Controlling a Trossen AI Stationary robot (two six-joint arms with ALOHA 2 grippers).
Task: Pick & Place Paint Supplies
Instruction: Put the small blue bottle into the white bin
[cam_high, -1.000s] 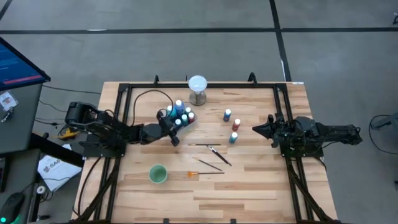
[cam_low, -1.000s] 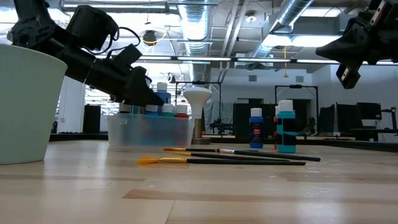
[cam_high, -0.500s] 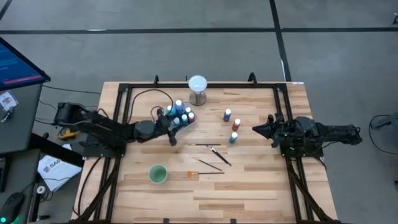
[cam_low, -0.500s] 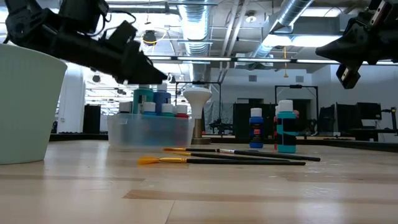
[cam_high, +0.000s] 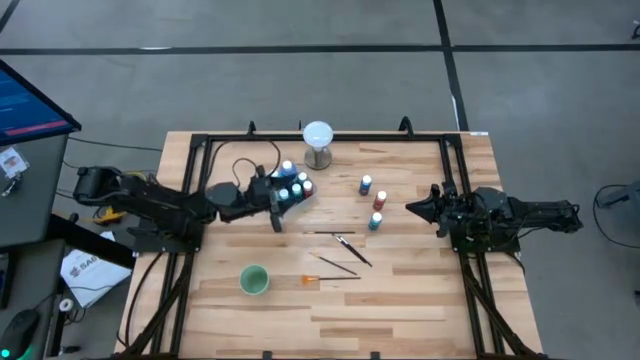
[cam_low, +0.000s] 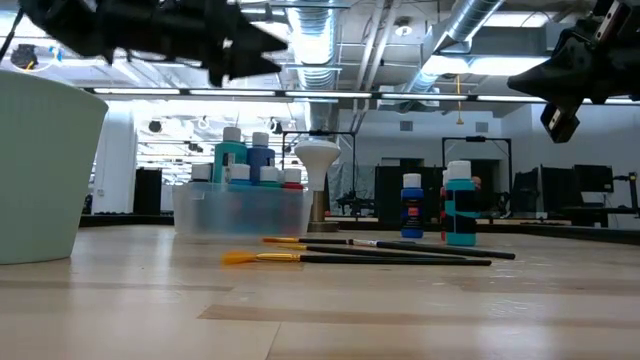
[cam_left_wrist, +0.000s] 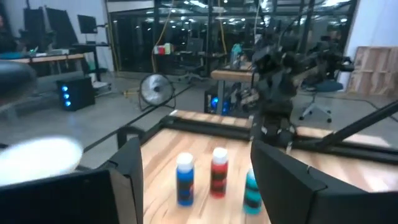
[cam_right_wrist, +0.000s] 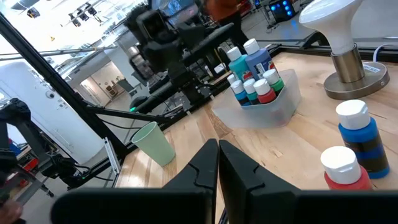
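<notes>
While raised beside the clear tub (cam_high: 292, 190) of paint bottles (cam_low: 243, 162), left gripper (cam_high: 276, 206) jaws apart, empty; right gripper (cam_high: 411, 209) jaws together, parked aside.

No readable text anywhere. Paint bottles (cam_right_wrist: 356, 134) carry dark label bands, lettering too small to make out. White paper sheet (cam_high: 85, 272) on the floor left of the table has a dark printed mark, not legible. Blue screen (cam_high: 30, 100) at the left edge shows faint lines, unreadable. Small card (cam_high: 12, 160) below the screen has print, too tiny to read. No numbers, brands or signs legible in the room behind in the low view or either wrist view.
</notes>
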